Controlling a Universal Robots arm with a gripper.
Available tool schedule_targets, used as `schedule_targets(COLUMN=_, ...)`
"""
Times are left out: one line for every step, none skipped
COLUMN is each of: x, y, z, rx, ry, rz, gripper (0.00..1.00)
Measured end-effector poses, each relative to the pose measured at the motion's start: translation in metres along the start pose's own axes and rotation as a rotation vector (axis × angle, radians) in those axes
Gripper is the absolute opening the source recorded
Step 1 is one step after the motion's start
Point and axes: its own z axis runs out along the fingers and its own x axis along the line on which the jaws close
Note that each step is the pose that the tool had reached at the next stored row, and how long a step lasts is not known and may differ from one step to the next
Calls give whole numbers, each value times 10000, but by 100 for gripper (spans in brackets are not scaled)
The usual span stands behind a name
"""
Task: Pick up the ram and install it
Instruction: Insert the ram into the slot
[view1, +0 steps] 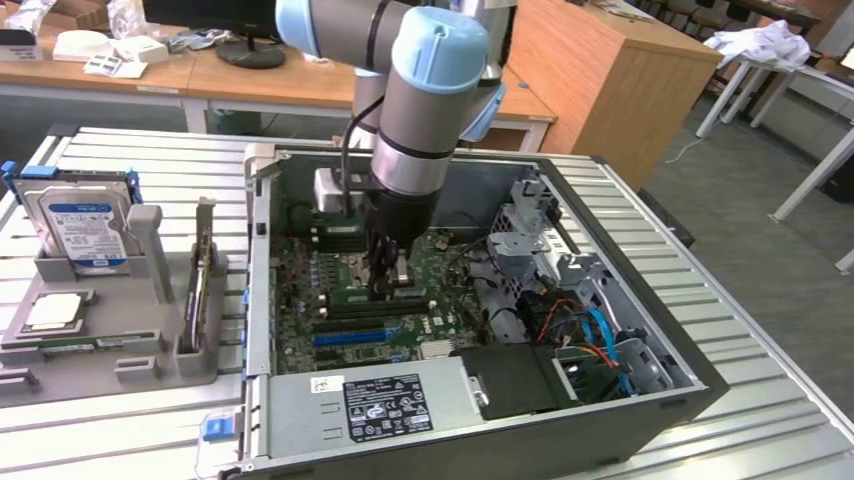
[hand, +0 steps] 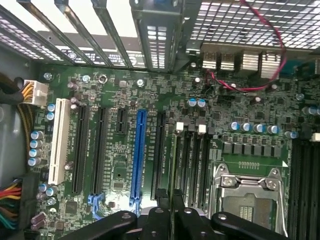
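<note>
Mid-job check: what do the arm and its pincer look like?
The arm is silver-grey tubing with light blue rounded joint caps and a black band; a black cable runs beside it. The pincer is black, with bolted finger links.

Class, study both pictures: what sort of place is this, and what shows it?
Probably a robotics lab set up for computer assembly: a robot arm reaches into an open PC case, a hard drive stands in a fixture, with desks behind.
</note>
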Motion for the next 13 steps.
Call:
schedule_targets(x=0, y=0, z=6, rx=0, ry=13, rz=-59, gripper=13)
schedule_targets(x=0, y=-1, z=12, rx=0, ry=24, rz=-132, gripper=13)
schedule_targets(x=0, y=-1, z=15, rx=0, ry=35, rz=-204, gripper=13)
schedule_targets(x=0, y=0, z=15, rx=0, ry=39, rz=-242, gripper=13)
schedule_targets(x=0, y=0, z=15, rx=0, ry=39, rz=-243, gripper=13)
schedule_targets(x=0, y=0, z=15, rx=0, ry=39, rz=-243, gripper=13)
schedule_targets(x=0, y=-1, z=17, rx=1, ry=38, rz=-243, gripper=13)
schedule_targets(x=-1, y=-1, z=20, rx=3, ry=36, rz=-244, gripper=13)
schedule_targets(x=-2, y=-2, z=28, rx=4, ry=34, rz=-243, gripper=13)
schedule_targets(x=-2, y=-2, z=38, rx=3, ry=37, rz=-244, gripper=13)
schedule_targets(x=-2, y=-3, z=53, rx=2, ry=39, rz=-244, gripper=13)
schedule_targets(x=-2, y=-4, z=68, rx=2, ry=38, rz=-244, gripper=13)
schedule_targets(x=-3, y=-4, z=76, rx=2, ry=38, rz=-235, gripper=13)
